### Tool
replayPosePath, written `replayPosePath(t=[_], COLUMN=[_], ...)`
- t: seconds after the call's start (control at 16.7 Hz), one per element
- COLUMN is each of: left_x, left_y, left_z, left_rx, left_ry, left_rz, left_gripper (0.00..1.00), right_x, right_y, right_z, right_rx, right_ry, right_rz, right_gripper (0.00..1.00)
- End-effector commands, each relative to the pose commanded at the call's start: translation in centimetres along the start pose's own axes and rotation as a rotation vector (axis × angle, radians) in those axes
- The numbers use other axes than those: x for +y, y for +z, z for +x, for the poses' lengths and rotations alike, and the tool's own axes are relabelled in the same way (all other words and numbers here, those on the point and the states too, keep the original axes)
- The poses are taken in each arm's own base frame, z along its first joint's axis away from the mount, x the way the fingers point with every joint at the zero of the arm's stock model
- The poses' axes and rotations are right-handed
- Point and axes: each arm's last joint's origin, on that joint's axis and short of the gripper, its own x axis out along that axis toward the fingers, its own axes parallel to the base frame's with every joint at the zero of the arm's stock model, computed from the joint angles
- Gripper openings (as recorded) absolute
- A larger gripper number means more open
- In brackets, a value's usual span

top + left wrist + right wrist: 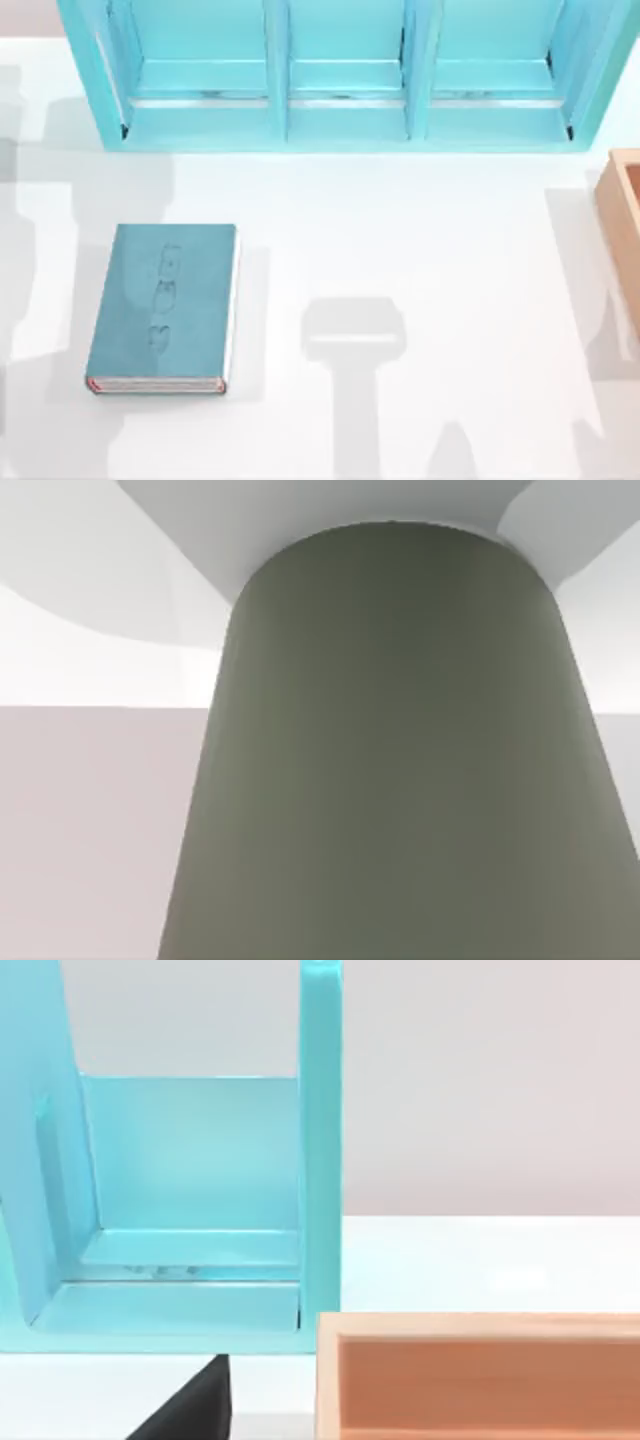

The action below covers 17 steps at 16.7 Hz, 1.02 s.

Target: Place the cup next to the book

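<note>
The cup [400,760], dark olive-grey and plain, stands very close in front of the left wrist camera, its side wall spanning most of that view. The book [165,305], a thick teal-blue hardcover with white page edges and red trim, lies flat on the left part of the white table [430,240]. A dark part of my right gripper [190,1410] pokes in at the edge of the right wrist view, close to the wooden box and the shelf unit.
A large turquoise shelf unit [345,75] with three bays runs along the far side of the table. A light wooden box [625,225] sits at the right edge, seen close up as the wooden box [480,1375]. Arm shadows fall on the table's middle and sides.
</note>
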Motion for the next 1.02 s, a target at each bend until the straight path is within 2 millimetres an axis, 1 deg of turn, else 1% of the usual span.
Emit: replayPosePath(t=[0.3,0.36,0.48,0.72,1.02], left_x=[0.0,0.1,0.2,0.5,0.1], left_y=[0.0,-0.4,-0.7,-2.1,-3.6], left_z=[0.0,-0.9,-1.3,-2.6,-4.0], left_rx=[0.0,0.005,0.005,0.0,0.001], left_ry=[0.0,0.019,0.024,0.03,0.015], left_rz=[0.0,-0.007,-0.01,-0.019,-0.003], left_gripper=[0.0,0.0,0.0,0.0,0.0], right_x=[0.0,0.0,0.0,0.0,0.0], right_y=[0.0,0.0,0.0,0.0,0.0], right_z=[0.0,0.0,0.0,0.0,0.0], right_rx=[0.0,0.0,0.0,0.0,0.0], right_ry=[0.0,0.0,0.0,0.0,0.0], right_rz=[0.0,0.0,0.0,0.0,0.0], right_gripper=[1.0,1.0,1.0,1.0,1.0])
